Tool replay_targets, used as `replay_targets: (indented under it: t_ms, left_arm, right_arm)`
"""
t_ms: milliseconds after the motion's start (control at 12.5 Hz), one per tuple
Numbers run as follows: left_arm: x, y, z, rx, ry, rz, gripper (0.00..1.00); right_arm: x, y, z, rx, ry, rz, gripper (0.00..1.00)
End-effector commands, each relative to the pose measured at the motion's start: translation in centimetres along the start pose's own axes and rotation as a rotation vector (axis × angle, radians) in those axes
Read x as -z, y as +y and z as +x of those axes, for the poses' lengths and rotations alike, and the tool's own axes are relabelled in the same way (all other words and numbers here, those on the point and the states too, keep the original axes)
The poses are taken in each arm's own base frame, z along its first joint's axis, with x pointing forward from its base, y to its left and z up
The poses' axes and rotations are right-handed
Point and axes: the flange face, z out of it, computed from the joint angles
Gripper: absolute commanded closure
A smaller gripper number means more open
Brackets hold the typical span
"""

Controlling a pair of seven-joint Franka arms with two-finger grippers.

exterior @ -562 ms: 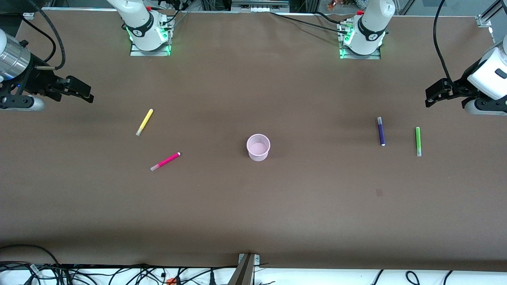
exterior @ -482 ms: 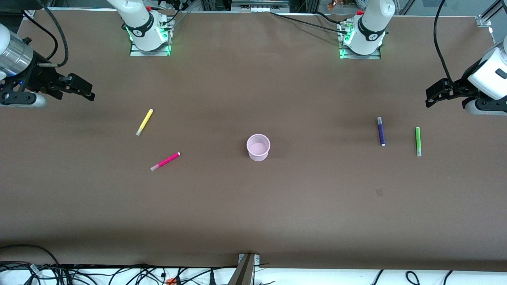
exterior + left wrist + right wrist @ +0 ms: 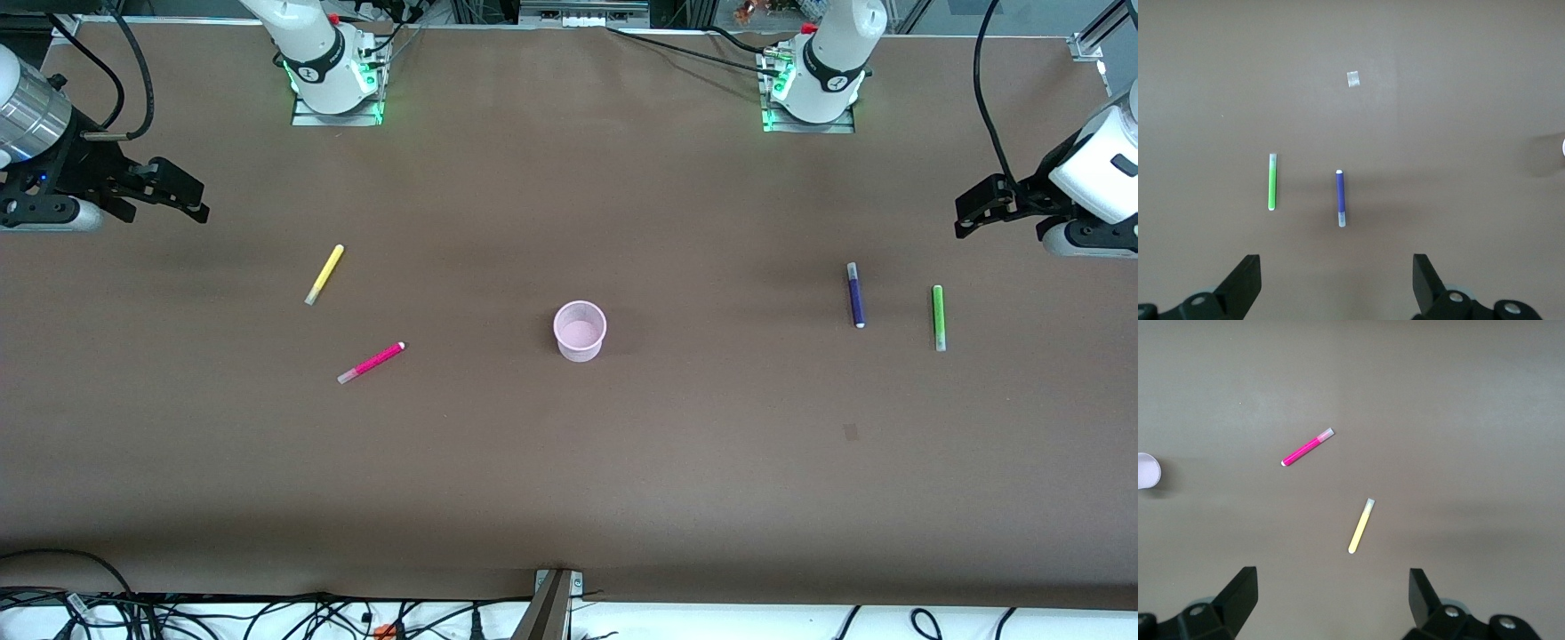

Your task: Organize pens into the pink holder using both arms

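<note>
The pink holder [image 3: 580,331] stands upright and empty at the table's middle. The yellow pen [image 3: 324,274] and the magenta-pink pen [image 3: 371,363] lie toward the right arm's end; both show in the right wrist view, yellow [image 3: 1361,526] and magenta-pink [image 3: 1307,447]. The purple pen [image 3: 855,295] and the green pen [image 3: 937,317] lie toward the left arm's end; the left wrist view shows purple [image 3: 1340,198] and green [image 3: 1272,182]. My right gripper [image 3: 191,203] is open and empty, up over the table's end. My left gripper [image 3: 969,213] is open and empty, up near the green pen's end.
A small pale patch [image 3: 851,432] marks the brown table nearer the front camera than the purple pen. The arm bases [image 3: 333,76] stand along the table's top edge. Cables hang at the table's front edge [image 3: 267,613].
My right gripper has barely moved. The left arm, the pens and the holder have not moved.
</note>
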Motion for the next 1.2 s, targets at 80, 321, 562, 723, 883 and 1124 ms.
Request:
replay_targets:
  t_ms: [80, 321, 562, 723, 883, 1124]
  left_arm:
    - [-1.1, -0.1, 0.4, -0.008, -0.03, -0.021, 0.0]
    - [-5.5, 0.1, 2.9, -0.004, -0.074, -0.013, 0.0]
    - [-9.1, 0.0, 3.6, -0.005, -0.094, 0.001, 0.0]
    - [-12.3, 0.1, 3.4, -0.019, -0.099, 0.0, 0.0]
    - [-15.3, 0.2, 3.0, -0.021, -0.116, 0.0, 0.0]
    - [-22.0, 0.3, 1.8, -0.049, -0.104, 0.021, 0.0]
  right_arm:
    - [0.7, 0.2, 0.2, 0.013, 0.012, 0.002, 0.0]
    - [0.6, 0.2, 0.2, 0.013, 0.011, 0.0, 0.0]
    - [0.6, 0.2, 0.2, 0.013, 0.009, 0.002, 0.0]
    - [0.6, 0.2, 0.2, 0.011, 0.008, 0.005, 0.0]
    - [0.6, 0.2, 0.2, 0.011, 0.008, 0.005, 0.0]
    - [0.4, 0.2, 0.2, 0.0, 0.002, 0.006, 0.0]
